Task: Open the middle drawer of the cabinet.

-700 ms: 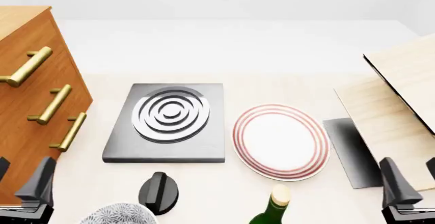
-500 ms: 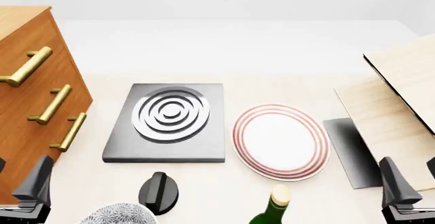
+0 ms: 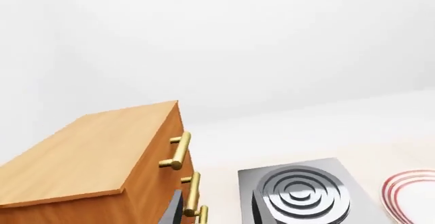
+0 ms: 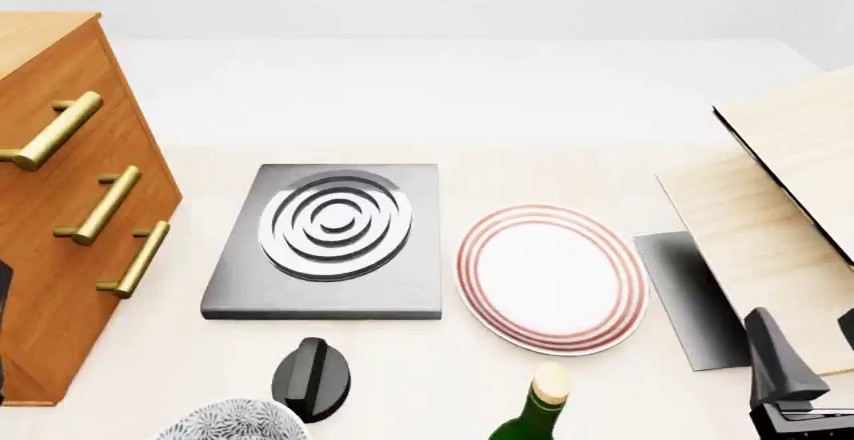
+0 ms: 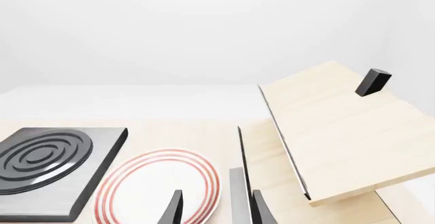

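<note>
While the cabinet [image 4: 60, 210] stands at the bench's left edge, middle drawer [image 4: 100, 205] flush shut, left gripper [image 3: 175, 210] parted, right gripper [image 5: 214, 208] parted, empty, near the plate [image 4: 550, 277].

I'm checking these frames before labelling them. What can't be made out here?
- Left gripper: the front view's left edge shows only a dark sliver; the left wrist view shows both fingers, apart.
- Cabinet: its left part is cut off by the front view's edge.
- Green bottle: only neck and cap show above the bottom edge.
- Patterned bowl: mostly cut off by the same edge.
- Right gripper: fingertips only, apart.
</note>
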{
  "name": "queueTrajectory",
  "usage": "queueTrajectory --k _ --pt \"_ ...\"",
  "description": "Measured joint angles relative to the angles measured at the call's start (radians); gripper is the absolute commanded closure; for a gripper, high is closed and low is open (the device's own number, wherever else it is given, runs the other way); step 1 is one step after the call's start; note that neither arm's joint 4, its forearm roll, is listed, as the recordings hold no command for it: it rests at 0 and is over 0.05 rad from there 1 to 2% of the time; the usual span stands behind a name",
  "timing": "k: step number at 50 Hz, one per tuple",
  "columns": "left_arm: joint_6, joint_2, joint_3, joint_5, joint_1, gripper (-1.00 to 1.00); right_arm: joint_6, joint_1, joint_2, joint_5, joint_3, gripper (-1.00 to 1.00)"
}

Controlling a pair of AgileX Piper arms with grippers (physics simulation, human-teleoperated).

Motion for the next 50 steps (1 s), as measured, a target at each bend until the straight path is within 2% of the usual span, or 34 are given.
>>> queueTrajectory --k 8,17,32,44,50 --pt "0.152 0.013 -0.035 0.015 -0.003 -1.00 0.000 0.000 0.000 0.000 0.000 -1.00" --pt "0.308 0.117 -0.011 -0.082 0.012 -1.00 0.000 0.000 -0.001 0.001 0.000 -1.00" --pt "0.444 0.443 0.106 -0.403 0.048 -1.00 0.000 0.000 -0.001 0.001 0.000 -1.00" --pt "0.513 0.776 0.194 -0.730 0.068 -1.00 0.000 0.000 -0.001 0.002 0.000 -1.00" --pt "0.532 0.897 0.221 -0.855 0.082 -1.00 0.000 0.000 0.001 0.001 -0.002 -1.00"
